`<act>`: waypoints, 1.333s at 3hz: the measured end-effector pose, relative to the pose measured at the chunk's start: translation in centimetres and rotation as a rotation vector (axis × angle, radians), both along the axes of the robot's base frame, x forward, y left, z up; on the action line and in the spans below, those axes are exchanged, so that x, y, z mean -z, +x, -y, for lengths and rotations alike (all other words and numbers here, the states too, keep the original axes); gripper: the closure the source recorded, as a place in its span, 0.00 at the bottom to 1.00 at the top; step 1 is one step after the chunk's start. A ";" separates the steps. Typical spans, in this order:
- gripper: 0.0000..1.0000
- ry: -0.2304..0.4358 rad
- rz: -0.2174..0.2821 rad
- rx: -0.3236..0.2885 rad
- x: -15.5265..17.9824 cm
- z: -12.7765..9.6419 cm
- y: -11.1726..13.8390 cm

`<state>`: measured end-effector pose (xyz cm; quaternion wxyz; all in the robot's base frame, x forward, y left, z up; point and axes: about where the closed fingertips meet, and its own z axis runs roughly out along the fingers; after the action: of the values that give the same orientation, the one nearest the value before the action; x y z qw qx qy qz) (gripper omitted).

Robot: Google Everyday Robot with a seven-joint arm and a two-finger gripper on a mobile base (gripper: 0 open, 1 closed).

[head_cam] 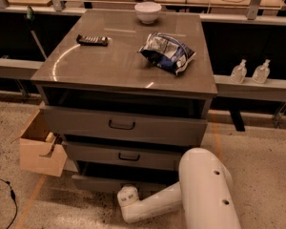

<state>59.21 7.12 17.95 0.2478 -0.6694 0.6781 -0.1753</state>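
My gripper is in view, low in front of the bottom drawer. Two white arm links show at the bottom: a thick one (pixel 207 190) and a thinner one (pixel 150 204) that ends in a round cap low in front of the grey drawer cabinet (pixel 86 70). A blue and silver snack bag (pixel 168 51) lies on the cabinet top, right of centre. A white bowl (pixel 148 11) stands at the back edge, and a dark flat bar (pixel 92 40) lies at the back left. The nearest thing to the arm is the bottom drawer (pixel 95 182), pulled out a little.
The top drawer (pixel 124 124) and middle drawer (pixel 128 156) have dark handles. An open cardboard box (pixel 40 147) sits against the cabinet's left side. Two clear bottles (pixel 238 72) stand on a low shelf at the right. A black cable (pixel 9 194) lies on the floor at the left.
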 end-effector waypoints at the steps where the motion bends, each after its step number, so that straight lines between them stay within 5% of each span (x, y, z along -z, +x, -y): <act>1: 1.00 0.000 0.000 0.000 0.0 0.0 0.0; 2: 1.00 -0.002 -0.007 0.006 -0.1 0.2 -0.7; 4: 0.59 0.000 -0.017 0.009 -0.2 0.4 -1.3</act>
<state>57.94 6.74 18.18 0.2410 -0.6677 0.6833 -0.1710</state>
